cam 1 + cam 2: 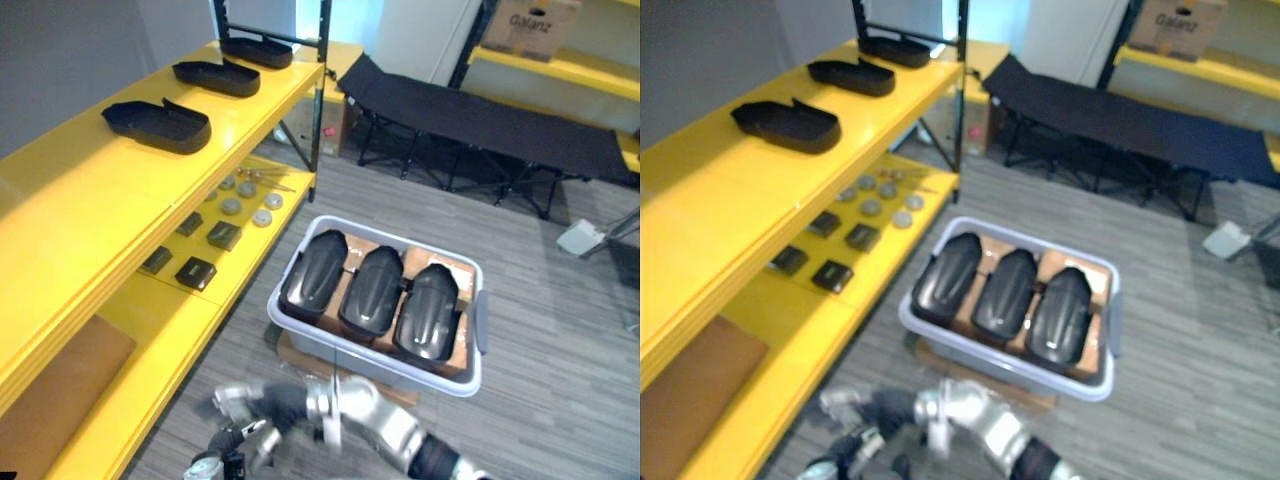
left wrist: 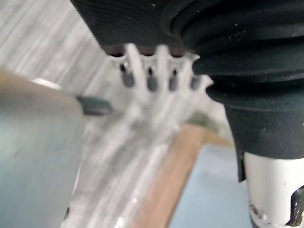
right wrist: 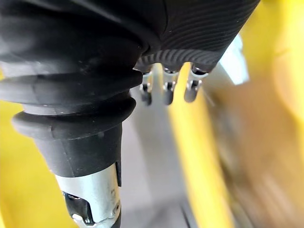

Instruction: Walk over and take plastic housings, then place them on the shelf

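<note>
Three plastic housings (image 1: 370,290) side by side in a grey bin (image 1: 478,322) on the floor (image 1: 560,390), right of the yellow shelf (image 1: 90,210), three more housings (image 1: 157,124) on its top, my right hand (image 1: 245,405) nearer, fingers slack and empty, left hand (image 2: 152,80) likewise

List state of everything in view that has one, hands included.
Shelf housings: three lying apart in a row on the top yellow shelf.
Grey bin: open-topped, no lid.
Bin housings: three side by side inside it, untouched.
Folding cot: unfolded.
Left hand: open, empty.
Right hand: open, empty.
</note>
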